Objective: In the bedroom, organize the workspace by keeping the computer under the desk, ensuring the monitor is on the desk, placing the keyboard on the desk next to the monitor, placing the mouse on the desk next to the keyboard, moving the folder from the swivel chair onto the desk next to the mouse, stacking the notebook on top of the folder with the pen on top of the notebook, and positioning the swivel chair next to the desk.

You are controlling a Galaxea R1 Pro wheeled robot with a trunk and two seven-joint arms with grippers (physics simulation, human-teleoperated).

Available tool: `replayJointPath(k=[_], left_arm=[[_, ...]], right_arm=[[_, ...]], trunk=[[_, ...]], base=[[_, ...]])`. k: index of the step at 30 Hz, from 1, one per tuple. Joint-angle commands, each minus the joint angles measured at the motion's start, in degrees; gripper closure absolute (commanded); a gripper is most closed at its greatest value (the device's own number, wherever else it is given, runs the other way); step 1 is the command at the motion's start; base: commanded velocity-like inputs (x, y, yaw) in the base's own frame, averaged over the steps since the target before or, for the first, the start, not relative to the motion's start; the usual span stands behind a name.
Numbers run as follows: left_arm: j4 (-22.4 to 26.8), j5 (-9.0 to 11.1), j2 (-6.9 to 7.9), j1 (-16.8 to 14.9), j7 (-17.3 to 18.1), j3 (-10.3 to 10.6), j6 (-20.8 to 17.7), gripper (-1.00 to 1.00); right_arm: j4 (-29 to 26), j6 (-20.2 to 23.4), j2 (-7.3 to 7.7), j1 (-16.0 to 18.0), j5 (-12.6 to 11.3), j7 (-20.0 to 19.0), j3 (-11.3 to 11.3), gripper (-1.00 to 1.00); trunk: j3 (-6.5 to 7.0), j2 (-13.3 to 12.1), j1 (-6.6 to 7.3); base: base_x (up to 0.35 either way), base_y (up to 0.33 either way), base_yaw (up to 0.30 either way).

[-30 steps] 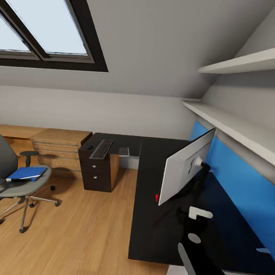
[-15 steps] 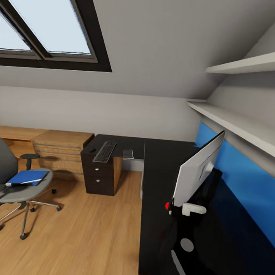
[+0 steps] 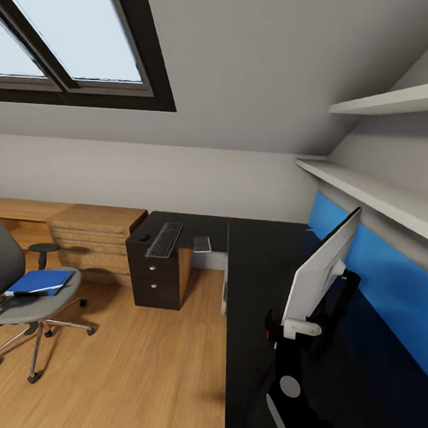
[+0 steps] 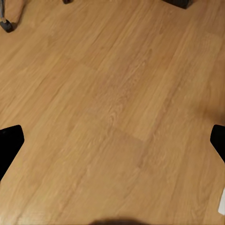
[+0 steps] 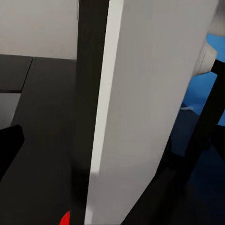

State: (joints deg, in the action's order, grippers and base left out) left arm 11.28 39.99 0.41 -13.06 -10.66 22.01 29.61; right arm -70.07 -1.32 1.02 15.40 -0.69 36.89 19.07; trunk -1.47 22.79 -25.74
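While right pincer [image 3: 289, 326] is open around one monitor [image 3: 321, 271]: one keyboard [image 3: 164, 239], one folder [image 3: 40, 281].

Swivel chair [image 3: 13, 284] back cut by frame edge; monitor [image 3: 321, 268] foot hidden behind right gripper [image 3: 292, 326].

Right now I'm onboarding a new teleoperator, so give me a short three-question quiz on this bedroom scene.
1. True or false: the folder lies on the swivel chair.
2. Which thing has the right tool open around its lower corner? A) keyboard B) monitor C) folder
3. Fill in: the keyboard rests on the black ____ beside the low oak unit.

Key
1. True. It is flat on the seat.
2. B. The monitor stands edge-on on the desk, white back showing, in the head view.
3. Desk; it lies above the drawers.
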Motion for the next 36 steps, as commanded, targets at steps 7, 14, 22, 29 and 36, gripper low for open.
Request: replayJointPath(k=[7,14,22,29,36], left_arm=[[0.05,0.09,0.03,-0.04,-0.41,0.49,0.10,-1.00],[0.05,0.09,0.03,-0.04,-0.41,0.51,0.10,-1.00],[0.05,0.09,0.03,-0.04,-0.43,0.49,0.10,-1.00],[0.05,0.09,0.03,-0.04,-0.46,0.49,0.10,-1.00],[0.05,0.09,0.03,-0.04,-0.67,0.49,0.10,-1.00]], right_arm=[[0.02,-0.14,0.11,0.07,-0.02,0.39,0.13,-1.00],[0.09,-0.09,0.12,0.07,-0.16,1.02,-0.04,-1.00],[0.76,-0.09,0.04,0.07,-0.43,3.16,-4.08,-1.00],[0.81,-0.09,0.03,0.07,-0.45,3.19,-4.63,-1.00],[0.81,-0.09,0.01,0.07,-0.45,3.19,-4.65,-1.00]], trunk=[[-0.13,0.13,-0.04],[-0.13,0.13,-0.04],[-0.13,0.13,-0.04],[-0.13,0.13,-0.04],[-0.13,0.13,-0.04]], base=[[0.145,0.008,0.000],[0.030,0.000,0.000],[0.000,0.000,0.000],[0.000,0.000,0.000],[-0.035,-0.154,0.000]])
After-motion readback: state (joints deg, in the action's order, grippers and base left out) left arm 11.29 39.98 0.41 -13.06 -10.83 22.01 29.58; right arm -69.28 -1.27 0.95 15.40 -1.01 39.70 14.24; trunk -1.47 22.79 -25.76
